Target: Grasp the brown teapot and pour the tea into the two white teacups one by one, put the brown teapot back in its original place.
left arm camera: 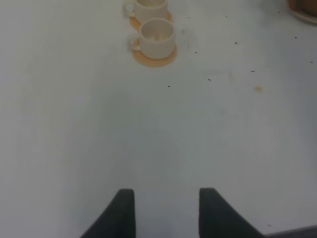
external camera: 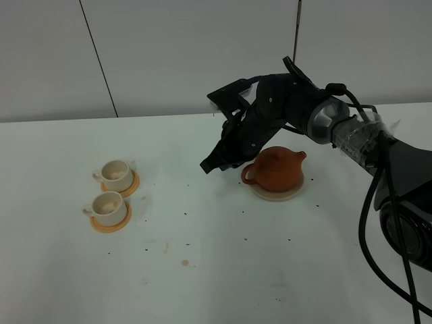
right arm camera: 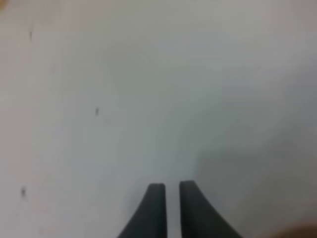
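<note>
The brown teapot [external camera: 278, 169] sits upright on its tan coaster, the original place [external camera: 291, 193], right of the table's middle. My right gripper [external camera: 208, 165] hovers just left of the teapot's loop handle [external camera: 248, 174], apart from it. In the right wrist view its fingers [right arm camera: 156, 208] stand almost together with nothing between them, over bare table. The two white teacups [external camera: 117, 173] [external camera: 108, 206] stand on orange saucers at the left. My left gripper [left arm camera: 166, 208] is open and empty, well short of the cups [left arm camera: 157, 35]. The left arm is out of the high view.
Dark specks and a small brownish stain [external camera: 184, 262] dot the white table [external camera: 216, 270]. An edge of the teapot and coaster [left arm camera: 303, 11] shows in a corner of the left wrist view. A pale panelled wall [external camera: 169, 54] runs behind the table.
</note>
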